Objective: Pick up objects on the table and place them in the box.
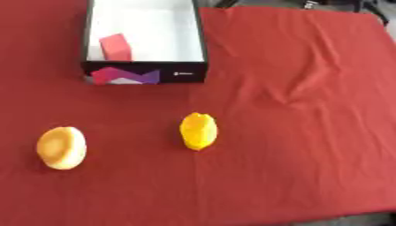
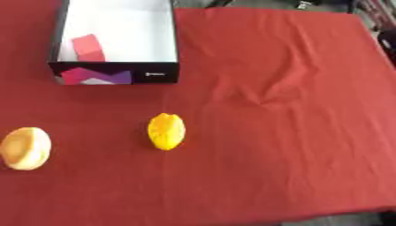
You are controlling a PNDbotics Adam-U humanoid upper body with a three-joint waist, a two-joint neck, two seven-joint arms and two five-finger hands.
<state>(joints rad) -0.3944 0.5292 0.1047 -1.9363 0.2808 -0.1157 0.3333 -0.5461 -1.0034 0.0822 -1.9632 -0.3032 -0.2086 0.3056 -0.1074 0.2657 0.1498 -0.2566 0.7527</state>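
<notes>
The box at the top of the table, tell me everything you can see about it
The box is an open, lidless rectangular carton, apparently cardboard, with black outer walls and a white interior. Its near wall carries a pink, purple and white graphic at the left and a small white mark I cannot read. It sits flat on the red cloth at the far left of the table, its far end cut off by the view's top edge. Inside, near its front left corner, is a red block. No hand touches it.

Only the tip of the right gripper reaches into the right eye view, at its right edge; the left hand lies outside what the head camera sees.
</notes>
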